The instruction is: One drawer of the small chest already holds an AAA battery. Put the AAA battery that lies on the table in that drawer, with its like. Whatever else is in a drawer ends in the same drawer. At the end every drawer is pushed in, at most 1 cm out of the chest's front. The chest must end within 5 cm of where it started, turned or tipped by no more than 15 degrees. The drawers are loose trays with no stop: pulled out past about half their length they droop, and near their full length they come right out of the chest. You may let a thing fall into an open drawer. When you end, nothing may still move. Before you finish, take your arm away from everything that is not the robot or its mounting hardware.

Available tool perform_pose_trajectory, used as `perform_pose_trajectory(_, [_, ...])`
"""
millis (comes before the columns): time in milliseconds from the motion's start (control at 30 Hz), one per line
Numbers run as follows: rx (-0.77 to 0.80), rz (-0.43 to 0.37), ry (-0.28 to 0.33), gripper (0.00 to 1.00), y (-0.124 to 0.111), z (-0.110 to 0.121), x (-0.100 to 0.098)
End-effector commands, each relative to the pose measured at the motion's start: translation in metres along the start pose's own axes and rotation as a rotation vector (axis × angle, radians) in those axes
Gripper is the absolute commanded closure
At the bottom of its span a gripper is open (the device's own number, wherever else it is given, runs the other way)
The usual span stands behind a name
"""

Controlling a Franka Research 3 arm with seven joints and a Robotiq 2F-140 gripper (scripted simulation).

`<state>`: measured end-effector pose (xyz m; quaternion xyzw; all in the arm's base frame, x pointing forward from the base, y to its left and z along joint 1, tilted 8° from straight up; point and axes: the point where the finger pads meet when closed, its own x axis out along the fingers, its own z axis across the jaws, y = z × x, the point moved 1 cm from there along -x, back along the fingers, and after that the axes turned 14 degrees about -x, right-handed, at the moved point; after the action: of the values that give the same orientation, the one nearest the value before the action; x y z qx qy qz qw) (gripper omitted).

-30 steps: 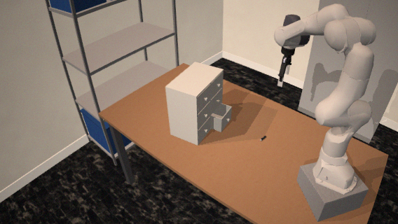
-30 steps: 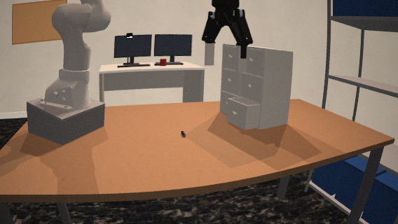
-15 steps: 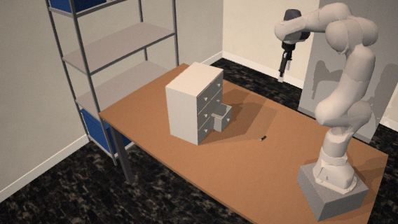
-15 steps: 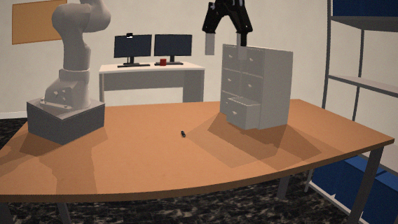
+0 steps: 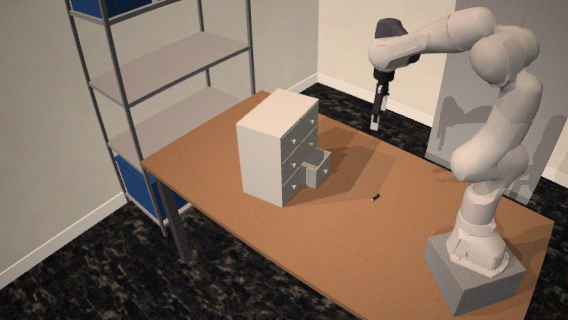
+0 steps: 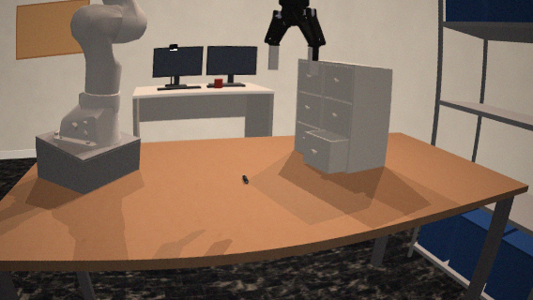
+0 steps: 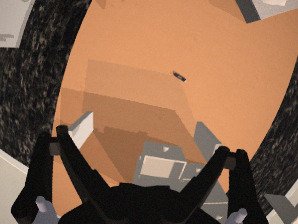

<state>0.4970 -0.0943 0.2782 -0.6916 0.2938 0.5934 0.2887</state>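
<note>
A small dark AAA battery (image 5: 374, 198) lies on the brown table in front of the chest; it also shows in the exterior view (image 6: 245, 179) and in the wrist view (image 7: 178, 76). The white chest (image 5: 278, 146) stands on the table with several small drawers. One lower drawer (image 5: 317, 168) is pulled partly out; it also shows in the exterior view (image 6: 325, 150) and in the wrist view (image 7: 160, 168). I cannot see what is inside it. My gripper (image 6: 294, 51) is open and empty, high above the table near the chest's top front.
A metal shelf rack (image 5: 165, 80) stands behind the chest's side of the table. My arm's base (image 5: 472, 270) sits on a grey block at the table's near right corner. A desk with two monitors (image 6: 204, 89) stands beyond the table.
</note>
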Motion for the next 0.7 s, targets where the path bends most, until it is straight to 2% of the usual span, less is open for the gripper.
perform_pose_trajectory(0, [0.114,0.002,0.005,0.00,-0.035,0.031,0.000])
perform_pose_trajectory(167, [0.114,0.002,0.005,0.00,-0.076,0.067,0.000])
perform_pose_trajectory(400, [0.114,0.002,0.005,0.00,-0.090,0.080,0.000])
perform_pose_trajectory(667, [0.112,0.002,0.005,0.00,-0.091,0.080,0.000])
